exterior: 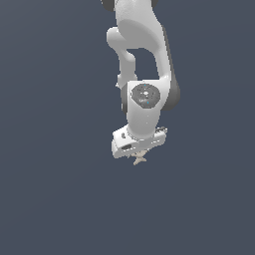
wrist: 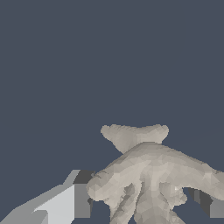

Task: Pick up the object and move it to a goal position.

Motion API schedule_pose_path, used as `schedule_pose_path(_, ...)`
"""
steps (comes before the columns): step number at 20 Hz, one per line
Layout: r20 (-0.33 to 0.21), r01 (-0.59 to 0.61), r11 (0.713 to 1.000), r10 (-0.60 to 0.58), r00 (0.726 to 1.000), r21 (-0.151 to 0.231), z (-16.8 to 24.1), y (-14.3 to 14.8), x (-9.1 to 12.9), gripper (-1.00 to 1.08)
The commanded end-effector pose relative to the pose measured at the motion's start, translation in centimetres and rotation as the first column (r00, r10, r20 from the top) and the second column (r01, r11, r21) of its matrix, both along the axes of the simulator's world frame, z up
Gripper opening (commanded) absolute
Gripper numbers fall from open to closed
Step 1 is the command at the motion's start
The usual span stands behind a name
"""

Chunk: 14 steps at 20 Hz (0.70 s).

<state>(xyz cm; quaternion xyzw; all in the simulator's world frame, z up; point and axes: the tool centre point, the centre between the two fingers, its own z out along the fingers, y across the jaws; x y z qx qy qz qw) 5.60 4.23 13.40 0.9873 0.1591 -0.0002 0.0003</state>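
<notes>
The object [exterior: 140,158] is a tiny beige-tan spiky star shape showing just under the white hand of the arm in the exterior view. In the wrist view the object [wrist: 148,175] fills the near part of the picture, its lumpy arms spreading between the two fingers. One grey-white finger [wrist: 65,203] presses at one side of it and the dark pad of the other finger [wrist: 210,204] shows at the opposite side. My gripper [exterior: 139,155] is shut on the object, well above the flat ground.
A plain dark blue-grey ground [exterior: 50,199] lies all around. The white arm [exterior: 142,60] comes down from the upper middle of the exterior view. Nothing else shows.
</notes>
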Motion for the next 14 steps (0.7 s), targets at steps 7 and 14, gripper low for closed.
schedule_pose_path(7, 0.000, 0.000, 1.000, 0.000, 1.000, -0.001, 8.2, 6.6, -0.4, -1.00)
schedule_pose_path(14, 0.000, 0.000, 1.000, 0.000, 1.000, 0.000, 14.4, 11.5, -0.5, -1.00)
